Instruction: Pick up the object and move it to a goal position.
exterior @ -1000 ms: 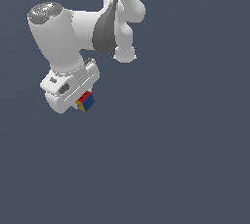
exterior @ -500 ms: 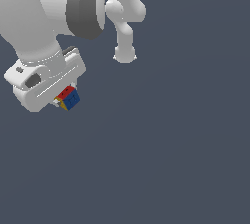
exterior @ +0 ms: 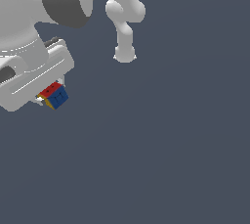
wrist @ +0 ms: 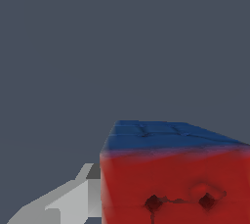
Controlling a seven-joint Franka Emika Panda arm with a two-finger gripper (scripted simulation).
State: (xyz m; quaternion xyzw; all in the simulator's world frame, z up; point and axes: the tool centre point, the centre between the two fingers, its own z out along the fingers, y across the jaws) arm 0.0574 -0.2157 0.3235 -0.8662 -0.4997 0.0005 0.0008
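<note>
Grey is all around me, with no worktop line to see, and my gripper (exterior: 49,98) is clamped on the cube (exterior: 54,95), which sits at its tip near the exterior view's left edge. A second ago my arm looked smaller and sat more to the middle; now it looks bigger and further left, with the cube riding along. I think the pick-up is done and I am carrying it to the goal, which I cannot see.

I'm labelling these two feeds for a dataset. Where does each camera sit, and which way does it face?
Exterior view: off the arm, looking at the arm and the gripper holding the cube at that view's left; its own position can't be told.
Wrist view: on the wrist, facing past one gripper finger at the cube's red and blue faces.
Both show the cube.
</note>
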